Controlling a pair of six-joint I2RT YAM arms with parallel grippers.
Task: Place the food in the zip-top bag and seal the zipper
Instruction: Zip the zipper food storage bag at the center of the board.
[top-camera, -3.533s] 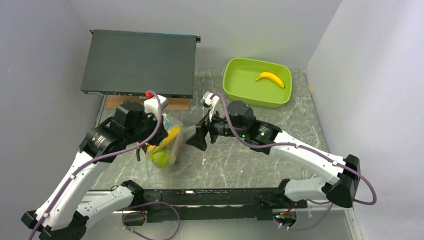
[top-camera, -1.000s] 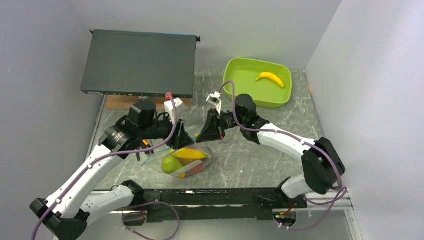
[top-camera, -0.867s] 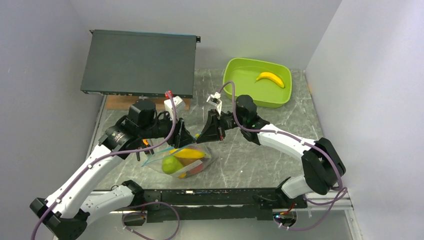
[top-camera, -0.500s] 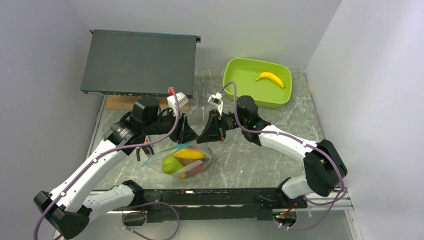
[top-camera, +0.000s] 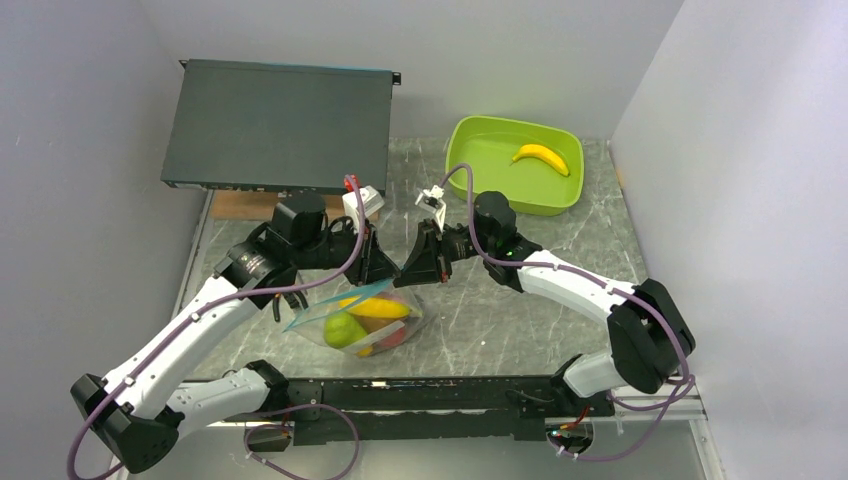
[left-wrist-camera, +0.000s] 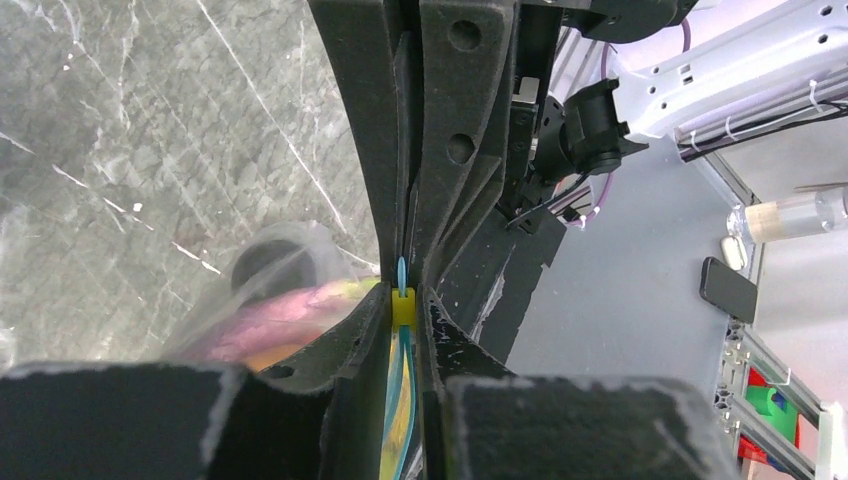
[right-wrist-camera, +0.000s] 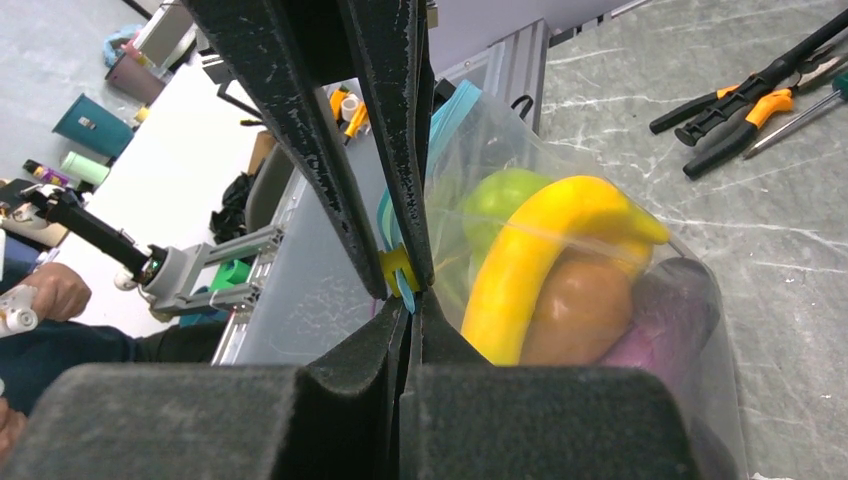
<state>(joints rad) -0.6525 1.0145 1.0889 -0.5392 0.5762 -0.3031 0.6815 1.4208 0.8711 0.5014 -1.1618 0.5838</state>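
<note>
The left arm reaches up from its base and bends right, the right arm folds at its elbow and reaches back left, so the left claw (top-camera: 391, 277) and right claw (top-camera: 407, 277) meet tip to tip above the middle of the table (top-camera: 500, 310). Both are closed on the zipper (top-camera: 338, 307). The right claw's jaws are pressed fully together on its end. The left claw's jaws are narrowed onto a small yellow slider (right-wrist-camera: 398, 268). The zip-top bag (top-camera: 365, 322) hangs from that corner and sags onto the table near its front edge, holding a banana (top-camera: 378, 307), a lime (top-camera: 343, 329) and other food. Bare marble lies to the bag's right. A green tub (top-camera: 480, 172) with another banana (top-camera: 541, 157) sits at the back right, and a flat black case (top-camera: 278, 125) at the back left.
</note>
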